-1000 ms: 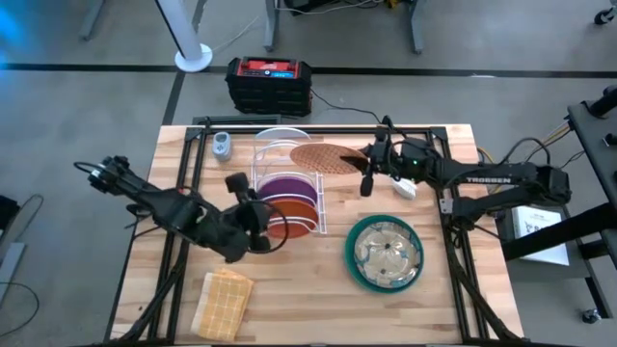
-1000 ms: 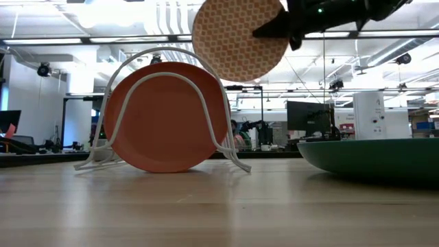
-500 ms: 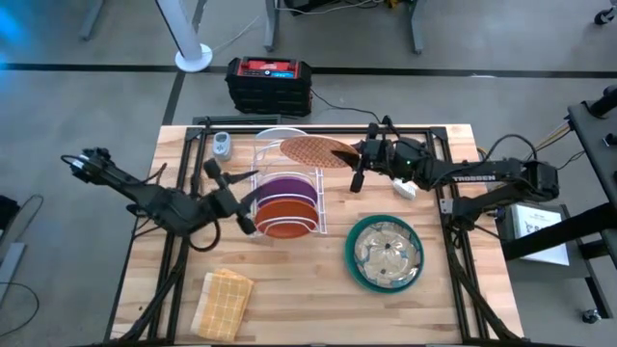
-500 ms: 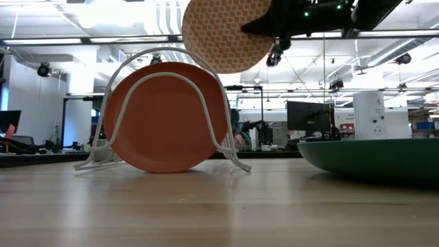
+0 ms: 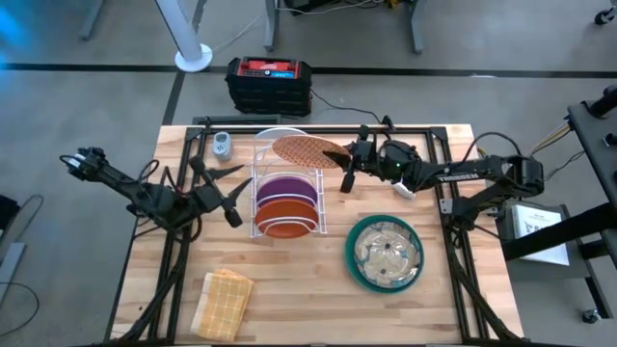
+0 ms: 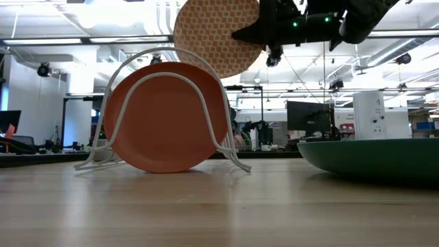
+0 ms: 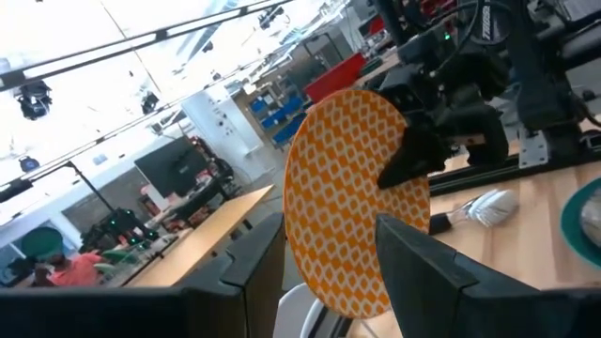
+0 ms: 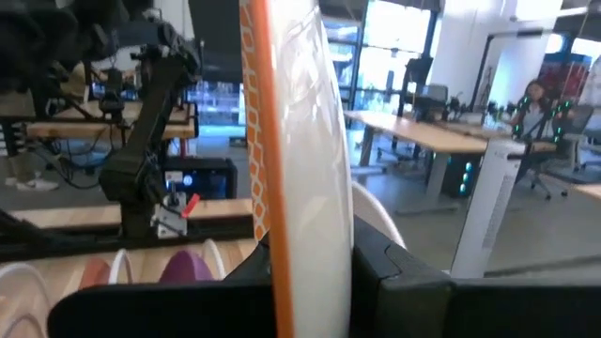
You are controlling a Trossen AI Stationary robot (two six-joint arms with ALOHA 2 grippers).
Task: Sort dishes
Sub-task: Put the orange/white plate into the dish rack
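White wire rack (image 5: 286, 193) stood at table centre; tan woven cloth (image 5: 224, 303) lay at its 7 o'clock near the front edge; small grey object (image 5: 223, 146) at 10 o'clock; black-red box (image 5: 269, 85) on floor at 12.

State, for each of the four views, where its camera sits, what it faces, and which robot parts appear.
High: overhead, facing down; both arms, white wire rack.
Low: tabletop, level; right gripper holding the orange-patterned round plate.
Left wrist: on left arm; own fingers, right arm beyond.
Right wrist: on right arm; plate edge-on.
All share that plate.
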